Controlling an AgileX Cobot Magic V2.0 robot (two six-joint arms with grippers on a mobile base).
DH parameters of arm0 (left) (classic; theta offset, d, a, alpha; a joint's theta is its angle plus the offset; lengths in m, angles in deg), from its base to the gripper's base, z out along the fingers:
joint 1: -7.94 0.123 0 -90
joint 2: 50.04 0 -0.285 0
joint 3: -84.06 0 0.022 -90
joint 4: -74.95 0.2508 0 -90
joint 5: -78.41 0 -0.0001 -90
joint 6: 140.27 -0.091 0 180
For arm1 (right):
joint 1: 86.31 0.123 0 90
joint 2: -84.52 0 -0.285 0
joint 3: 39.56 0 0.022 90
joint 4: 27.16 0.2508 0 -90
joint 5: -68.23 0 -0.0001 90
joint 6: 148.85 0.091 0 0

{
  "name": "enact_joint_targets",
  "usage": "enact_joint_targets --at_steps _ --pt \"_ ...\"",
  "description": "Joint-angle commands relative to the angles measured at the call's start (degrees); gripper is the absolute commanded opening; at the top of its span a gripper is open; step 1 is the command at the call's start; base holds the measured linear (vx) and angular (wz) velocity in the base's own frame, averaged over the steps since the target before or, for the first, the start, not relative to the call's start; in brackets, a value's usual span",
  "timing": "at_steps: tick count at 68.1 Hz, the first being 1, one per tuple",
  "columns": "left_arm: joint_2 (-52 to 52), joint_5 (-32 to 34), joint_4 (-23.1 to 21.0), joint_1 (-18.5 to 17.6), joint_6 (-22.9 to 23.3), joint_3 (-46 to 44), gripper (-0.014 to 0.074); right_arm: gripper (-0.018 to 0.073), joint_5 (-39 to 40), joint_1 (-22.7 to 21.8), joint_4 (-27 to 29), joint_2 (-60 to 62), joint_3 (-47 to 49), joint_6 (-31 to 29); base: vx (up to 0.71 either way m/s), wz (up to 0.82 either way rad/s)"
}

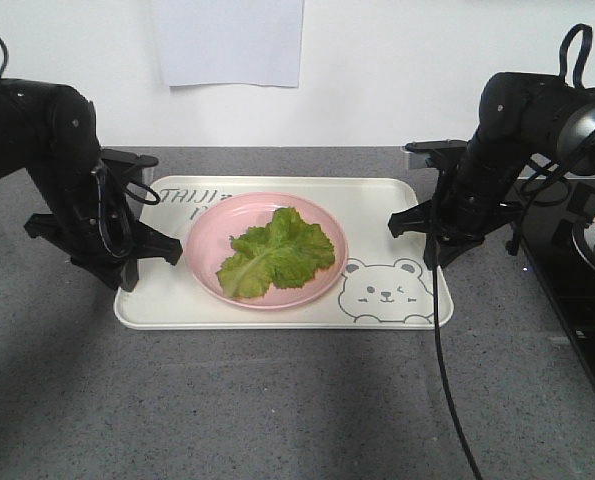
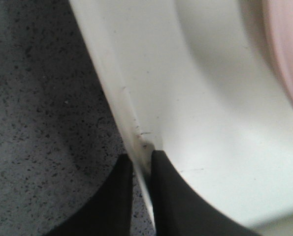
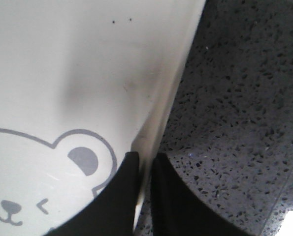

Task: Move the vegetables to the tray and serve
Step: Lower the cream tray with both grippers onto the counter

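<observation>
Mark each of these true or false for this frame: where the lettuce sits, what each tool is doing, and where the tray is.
1. The lettuce leaves lie on the pink plate. True.
2. The pink plate stands on the counter beside the tray. False: it stands inside the tray.
3. The left tool is shut on the tray's rim. True.
4. The right tool hangs open above the lettuce. False: it is shut on the tray's rim, near the bear drawing.
5. The tray sits on a grey speckled counter. True.
</observation>
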Motion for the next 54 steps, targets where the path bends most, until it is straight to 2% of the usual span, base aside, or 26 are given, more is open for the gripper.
enact_joint_targets --at_steps 1,29,54 --pt "-2.1 3.5 -2.6 -1.1 -2.1 -2.1 -0.0006 0.0 -2.3 1.2 3.1 3.7 1.7 -2.8 0.0 0.0" --pt "-0.4 2.4 -2.8 -1.1 -2.1 -2.1 -0.0001 0.0034 -2.2 1.2 3.2 3.7 1.7 -3.2 0.0 0.0" --pt "-0.4 1.3 -2.8 -1.1 -2.1 -2.1 0.0027 0.0207 -3.0 1.2 3.2 3.7 1.7 -3.1 0.0 0.0"
